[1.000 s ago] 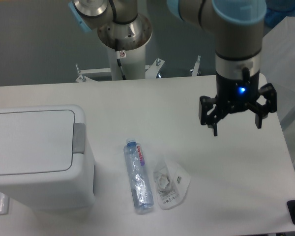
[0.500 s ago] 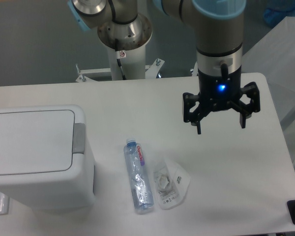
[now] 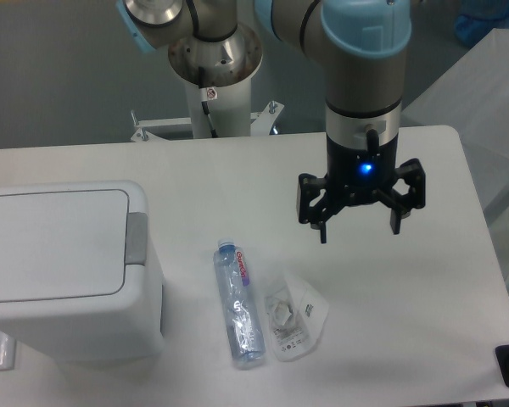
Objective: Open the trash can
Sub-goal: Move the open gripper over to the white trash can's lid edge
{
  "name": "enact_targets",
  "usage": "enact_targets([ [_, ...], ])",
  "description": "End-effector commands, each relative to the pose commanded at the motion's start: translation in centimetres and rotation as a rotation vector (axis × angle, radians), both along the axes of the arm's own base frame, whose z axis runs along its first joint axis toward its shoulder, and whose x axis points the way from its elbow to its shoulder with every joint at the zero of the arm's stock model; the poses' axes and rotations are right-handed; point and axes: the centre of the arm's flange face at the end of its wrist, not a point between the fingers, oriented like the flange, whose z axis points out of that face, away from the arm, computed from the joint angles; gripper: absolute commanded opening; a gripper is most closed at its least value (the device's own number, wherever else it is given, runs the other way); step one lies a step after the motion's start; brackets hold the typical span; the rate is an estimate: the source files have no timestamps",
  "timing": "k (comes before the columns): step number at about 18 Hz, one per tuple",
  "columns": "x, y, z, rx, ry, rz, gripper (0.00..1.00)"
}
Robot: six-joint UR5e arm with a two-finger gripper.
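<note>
The trash can point(image 3: 68, 271) is a boxy white bin at the left edge of the table. Its flat lid point(image 3: 51, 244) lies closed, and a grey push-button tab point(image 3: 137, 237) sits on the right rim. My gripper point(image 3: 359, 227) hangs open above the table, well right of the can, its two dark fingers spread wide with nothing between them. A blue light glows on the wrist above it.
A clear plastic water bottle point(image 3: 238, 302) lies on the table right of the can. A crumpled clear plastic package point(image 3: 293, 316) lies beside it. The robot's base column point(image 3: 214, 85) stands at the table's back edge.
The arm has moved steadily left and slightly toward the front, bringing the open gripper closer to the bottle and the can. Nothing on the table has shifted.
</note>
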Motion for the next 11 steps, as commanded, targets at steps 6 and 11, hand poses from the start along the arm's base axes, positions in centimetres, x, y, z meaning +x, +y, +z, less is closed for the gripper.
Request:
enact_targets([
  [6, 3.3, 2.1, -2.6, -0.004, -0.083, 0.051, 1.00],
  [11, 7.2, 4.9, -1.7, 0.035, -0.115, 0.038, 1.00],
])
